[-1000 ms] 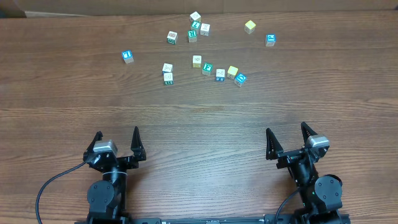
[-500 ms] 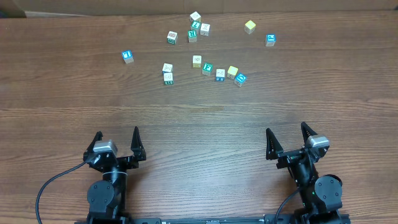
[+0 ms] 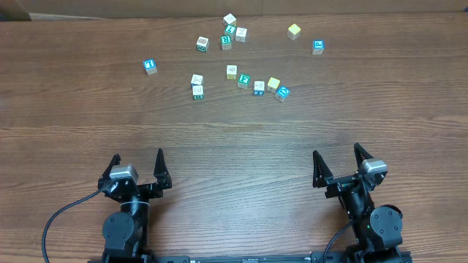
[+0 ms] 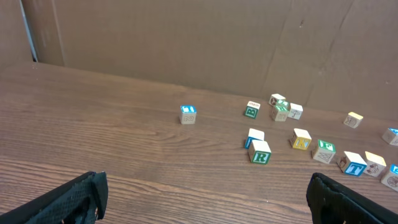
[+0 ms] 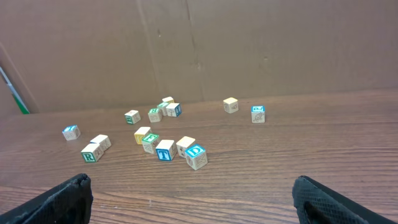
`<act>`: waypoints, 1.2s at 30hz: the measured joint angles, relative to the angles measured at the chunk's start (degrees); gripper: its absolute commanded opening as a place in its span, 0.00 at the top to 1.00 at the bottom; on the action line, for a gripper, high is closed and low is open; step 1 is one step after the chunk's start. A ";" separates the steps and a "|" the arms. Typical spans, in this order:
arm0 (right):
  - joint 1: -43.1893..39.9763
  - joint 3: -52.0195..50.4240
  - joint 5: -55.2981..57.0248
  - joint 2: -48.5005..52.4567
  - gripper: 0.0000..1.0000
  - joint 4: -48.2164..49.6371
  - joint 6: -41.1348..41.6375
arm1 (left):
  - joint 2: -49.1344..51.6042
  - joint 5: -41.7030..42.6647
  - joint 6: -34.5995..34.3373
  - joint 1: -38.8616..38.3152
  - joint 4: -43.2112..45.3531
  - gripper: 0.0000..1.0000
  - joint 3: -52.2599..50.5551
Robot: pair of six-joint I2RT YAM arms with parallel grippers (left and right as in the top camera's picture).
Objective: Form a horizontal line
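Observation:
Several small wooden picture cubes lie scattered on the far half of the table. No straight row of four touching cubes shows. Five cubes form a loose slanting string from a pale cube (image 3: 231, 71) to a blue-topped cube (image 3: 283, 93), with a teal-green cube (image 3: 244, 80) among them; the string also shows in the right wrist view (image 5: 165, 150). My left gripper (image 3: 137, 162) and right gripper (image 3: 337, 158) rest near the front edge, both open and empty, far from the cubes. The wrist views show each wide open, the left gripper (image 4: 205, 199) and the right gripper (image 5: 193, 199).
A cluster of cubes (image 3: 230, 31) sits at the far middle. A yellow cube (image 3: 294, 31) and a blue cube (image 3: 318, 47) lie far right, a blue cube (image 3: 150, 66) far left, a touching pair (image 3: 197, 85) left of centre. A brown wall (image 4: 186, 43) stands behind the table.

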 measured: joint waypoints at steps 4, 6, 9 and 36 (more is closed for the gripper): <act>0.00 0.00 0.02 0.00 0.00 -0.02 0.00 | 0.00 0.00 -0.02 0.00 0.00 0.00 0.00; 0.00 0.00 0.02 0.00 0.00 0.00 0.00 | 0.00 0.00 -0.02 0.00 0.00 0.00 0.00; 0.00 0.00 0.02 0.00 0.00 0.02 0.00 | 0.00 0.00 0.00 0.00 0.00 0.00 0.00; 0.00 0.00 0.96 0.00 0.00 0.02 0.00 | 0.00 0.00 0.00 0.00 0.00 0.00 0.00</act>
